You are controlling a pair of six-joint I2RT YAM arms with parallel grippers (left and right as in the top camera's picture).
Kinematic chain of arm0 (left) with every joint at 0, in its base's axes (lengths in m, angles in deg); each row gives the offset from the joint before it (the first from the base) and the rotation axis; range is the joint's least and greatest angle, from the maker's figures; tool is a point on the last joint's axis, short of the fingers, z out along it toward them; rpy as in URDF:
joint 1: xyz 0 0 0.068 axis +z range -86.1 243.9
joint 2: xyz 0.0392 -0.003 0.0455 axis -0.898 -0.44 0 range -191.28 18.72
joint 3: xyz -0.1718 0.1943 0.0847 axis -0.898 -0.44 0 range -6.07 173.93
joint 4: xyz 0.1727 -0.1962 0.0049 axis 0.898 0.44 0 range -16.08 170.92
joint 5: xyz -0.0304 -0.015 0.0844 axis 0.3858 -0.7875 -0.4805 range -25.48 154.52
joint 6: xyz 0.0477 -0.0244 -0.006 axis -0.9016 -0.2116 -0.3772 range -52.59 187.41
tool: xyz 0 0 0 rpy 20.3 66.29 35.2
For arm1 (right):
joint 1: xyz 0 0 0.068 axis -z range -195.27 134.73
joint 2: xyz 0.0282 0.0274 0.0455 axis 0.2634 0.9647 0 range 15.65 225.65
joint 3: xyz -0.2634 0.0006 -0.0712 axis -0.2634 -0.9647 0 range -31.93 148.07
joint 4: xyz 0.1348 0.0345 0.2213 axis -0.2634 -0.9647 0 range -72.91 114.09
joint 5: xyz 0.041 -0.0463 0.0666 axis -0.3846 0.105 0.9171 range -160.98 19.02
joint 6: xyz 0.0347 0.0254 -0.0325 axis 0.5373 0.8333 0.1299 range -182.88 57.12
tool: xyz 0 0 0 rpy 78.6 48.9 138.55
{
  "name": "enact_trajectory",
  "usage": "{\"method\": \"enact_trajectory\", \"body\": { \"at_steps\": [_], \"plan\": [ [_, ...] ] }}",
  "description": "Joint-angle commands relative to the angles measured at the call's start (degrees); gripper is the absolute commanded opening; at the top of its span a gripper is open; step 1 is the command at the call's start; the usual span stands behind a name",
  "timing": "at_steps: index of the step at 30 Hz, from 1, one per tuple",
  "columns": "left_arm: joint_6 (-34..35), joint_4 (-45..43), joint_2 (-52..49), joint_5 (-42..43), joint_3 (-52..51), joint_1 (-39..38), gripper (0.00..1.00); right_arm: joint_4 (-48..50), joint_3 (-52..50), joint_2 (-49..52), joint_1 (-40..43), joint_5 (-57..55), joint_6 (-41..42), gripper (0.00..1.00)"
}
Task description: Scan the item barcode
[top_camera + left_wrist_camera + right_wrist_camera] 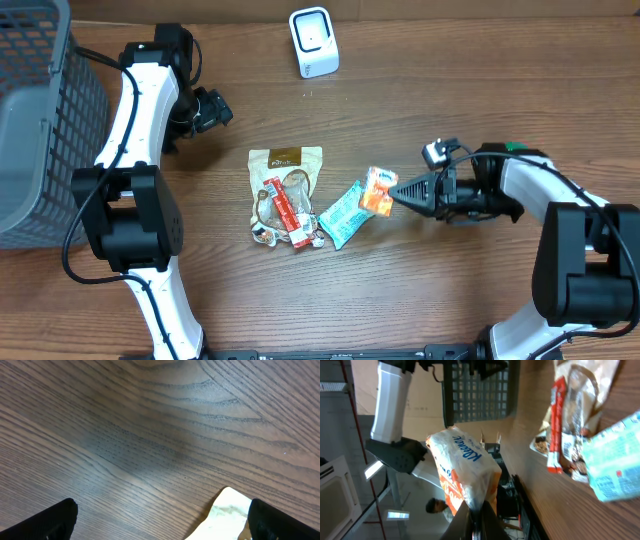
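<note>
Right gripper: clamped on the edge of the packet, at 3 o'clock of the pile.
Left gripper: wide open, empty, at 10 o'clock.
Scanner: at 12 o'clock, well apart.
Risk: the thin edge pinch may let the packet swing or slip, turning the barcode away.

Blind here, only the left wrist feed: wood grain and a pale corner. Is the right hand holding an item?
Observer: Yes, the right hand is shut on an orange-and-white packet, pinching its edge.
Operator: Scanner location?
Observer: The white scanner stands at the far edge of the table, apart from the items.
Operator: What's my pale corner?
Observer: Likely the tan pouch; a red bar lies across it, a teal packet beside it.
</note>
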Motion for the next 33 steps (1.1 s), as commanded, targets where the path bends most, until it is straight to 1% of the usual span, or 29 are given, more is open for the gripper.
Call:
{"method": "enact_trajectory", "body": {
  "at_steps": [1,4,7,11,14,16,17,19,20,22,23,25,28,30,33],
  "plan": [
    [-0.7,0.0,0.9,-0.5,0.9,-0.4,1.0,-1.8,4.4,0.0,0.2,2.8,-1.0,0.04],
    [-0.7,0.0,0.9,-0.5,0.9,-0.4,1.0,-0.9,6.9,0.0,0.2,2.8,-1.1,0.04],
    [-0.7,0.0,0.9,-0.5,0.9,-0.4,1.0,5.0,8.1,0.0,0.2,2.8,-0.1,0.04],
    [-0.7,0.0,0.9,-0.5,0.9,-0.4,1.0,14.1,8.1,0.0,0.2,2.8,7.7,0.04],
    [-0.7,0.0,0.9,-0.5,0.9,-0.4,1.0,20.7,8.1,0.0,0.2,2.3,16.5,0.04],
    [-0.7,0.0,0.9,-0.5,0.9,-0.4,1.0,25.1,8.1,0.0,0.2,-1.7,24.9,0.04],
    [-0.7,0.0,0.9,-0.5,0.9,-0.4,1.0,27.1,8.1,0.0,0.2,-5.5,29.3,0.04],
    [-0.7,0.0,0.9,-0.5,0.9,-0.4,1.0,30.7,8.1,0.0,0.0,-18.3,38.7,0.04],
    [-0.7,0.0,0.9,-0.5,0.9,-0.4,1.0,32.0,8.1,0.0,-0.4,-26.5,44.1,0.04],
    [-0.7,0.0,0.9,-0.5,0.9,-0.4,1.0,34.6,8.1,0.0,-1.4,-36.7,50.6,0.04],
    [-0.7,0.0,0.9,-0.5,0.9,-0.4,1.0,36.3,8.1,0.0,-1.9,-38.7,52.7,0.04],
    [-0.7,0.0,0.9,-0.5,0.9,-0.4,1.0,40.9,8.1,0.0,-2.8,-38.8,58.4,0.04],
    [-0.7,0.0,0.9,-0.5,0.9,-0.4,1.0,50.1,8.1,0.0,-3.6,-32.6,68.9,0.04],
    [-0.7,0.0,0.9,-0.5,0.9,-0.4,1.0,58.8,8.1,0.0,-4.2,-26.5,76.7,0.04],
    [-0.7,0.0,0.9,-0.5,0.9,-0.4,1.0,72.0,8.1,0.0,-5.4,-21.6,89.0,0.04]
  ]
}}
